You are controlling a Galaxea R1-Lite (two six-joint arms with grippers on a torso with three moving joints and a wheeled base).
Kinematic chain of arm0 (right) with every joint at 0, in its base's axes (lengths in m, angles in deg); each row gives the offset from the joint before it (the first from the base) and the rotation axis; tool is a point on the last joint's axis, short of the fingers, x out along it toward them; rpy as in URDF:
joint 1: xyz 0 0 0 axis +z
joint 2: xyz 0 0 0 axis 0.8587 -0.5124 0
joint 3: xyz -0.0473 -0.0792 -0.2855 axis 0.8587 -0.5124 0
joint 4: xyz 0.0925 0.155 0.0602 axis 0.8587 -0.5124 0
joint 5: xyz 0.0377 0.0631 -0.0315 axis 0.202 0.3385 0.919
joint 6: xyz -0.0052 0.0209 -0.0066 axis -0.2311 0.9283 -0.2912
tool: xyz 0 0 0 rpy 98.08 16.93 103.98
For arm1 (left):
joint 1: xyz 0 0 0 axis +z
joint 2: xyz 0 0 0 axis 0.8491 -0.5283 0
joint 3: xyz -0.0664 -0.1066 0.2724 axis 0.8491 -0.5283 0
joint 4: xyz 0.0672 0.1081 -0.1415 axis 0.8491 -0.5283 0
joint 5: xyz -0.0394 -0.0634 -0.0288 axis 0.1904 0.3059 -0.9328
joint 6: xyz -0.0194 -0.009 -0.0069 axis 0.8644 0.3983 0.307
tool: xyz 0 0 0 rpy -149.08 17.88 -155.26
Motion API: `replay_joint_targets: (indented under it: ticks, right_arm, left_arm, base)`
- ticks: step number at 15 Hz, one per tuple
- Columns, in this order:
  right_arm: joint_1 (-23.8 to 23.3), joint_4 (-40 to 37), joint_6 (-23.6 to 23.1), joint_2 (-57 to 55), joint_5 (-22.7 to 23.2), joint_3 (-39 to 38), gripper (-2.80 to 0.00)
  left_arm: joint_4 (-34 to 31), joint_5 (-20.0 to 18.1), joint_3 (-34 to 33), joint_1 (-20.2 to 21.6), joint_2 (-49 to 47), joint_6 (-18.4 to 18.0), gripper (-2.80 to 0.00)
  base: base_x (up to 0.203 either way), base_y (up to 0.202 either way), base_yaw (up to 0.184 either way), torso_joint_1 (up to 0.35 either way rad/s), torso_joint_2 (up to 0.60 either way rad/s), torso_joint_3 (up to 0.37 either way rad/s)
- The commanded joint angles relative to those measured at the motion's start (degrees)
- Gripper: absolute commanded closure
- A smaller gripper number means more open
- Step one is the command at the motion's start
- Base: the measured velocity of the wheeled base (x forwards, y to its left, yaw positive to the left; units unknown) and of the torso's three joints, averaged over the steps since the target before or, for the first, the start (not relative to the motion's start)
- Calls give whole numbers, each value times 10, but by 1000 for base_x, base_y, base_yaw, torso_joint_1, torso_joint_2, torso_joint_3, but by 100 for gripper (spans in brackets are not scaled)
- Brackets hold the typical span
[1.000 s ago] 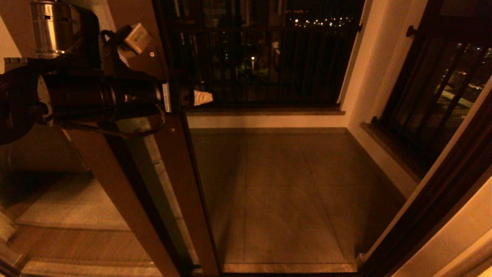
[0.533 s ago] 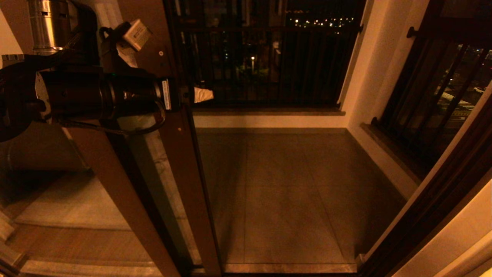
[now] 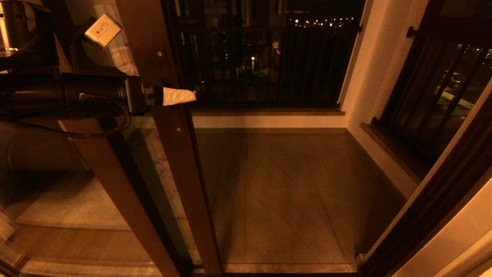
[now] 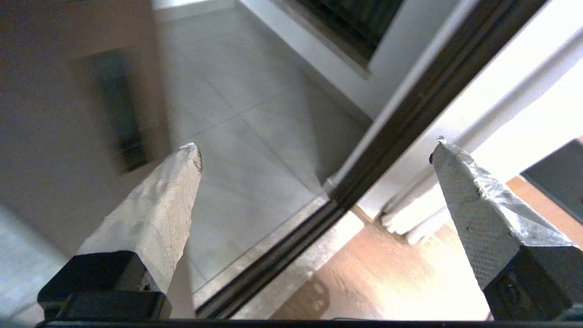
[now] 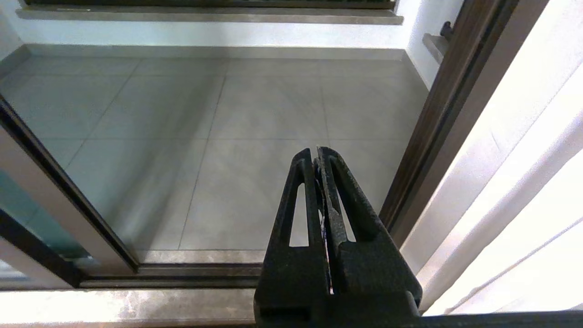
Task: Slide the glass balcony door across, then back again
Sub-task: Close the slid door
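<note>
The glass balcony door (image 3: 175,154) stands left of centre, its brown upright carrying screws, with the doorway to the balcony open on its right. My left gripper (image 3: 178,96) reaches across the front of that upright at handle height. Its taped fingers (image 4: 155,205) are spread wide and hold nothing. In the left wrist view the upright and its dark recessed handle (image 4: 114,109) are blurred beside one finger; contact cannot be judged. My right gripper (image 5: 317,152) hangs low over the door sill, shut and empty. It does not show in the head view.
A second brown frame upright (image 3: 111,184) stands left of the door. Black barred railing (image 3: 269,65) closes the far side of the tiled balcony floor (image 3: 288,192). The dark door jamb (image 3: 434,200) and a white curtain (image 5: 524,182) bound the right. The floor track (image 5: 182,273) runs along the sill.
The door upright shifted slightly right, then held. My left arm drew back to the left, so its taped finger now lies across the upright's front instead of past its right edge.
</note>
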Motion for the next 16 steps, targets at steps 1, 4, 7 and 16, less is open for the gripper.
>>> replay_joint_targets:
  ticks: [1, 4, 7, 16]
  right_arm:
    - [0, 0, 0, 0, 0, 0, 0]
    - [0, 0, 0, 0, 0, 0, 0]
    - [0, 0, 0, 0, 0, 0, 0]
    - [0, -1, 0, 0, 0, 0, 0]
  left_arm:
    - [0, -3, -1, 10, -4, 0, -280]
    - [2, 0, 2, 10, -20, 0, -280]
    - [27, -1, 6, 9, -35, 1, -280]
    - [51, 5, 22, 10, -74, 0, -280]
  base:
    - [0, 0, 0, 0, 0, 0]
    - [0, 0, 0, 0, 0, 0]
    - [0, 0, 0, 0, 0, 0]
    - [0, 0, 0, 0, 0, 0]
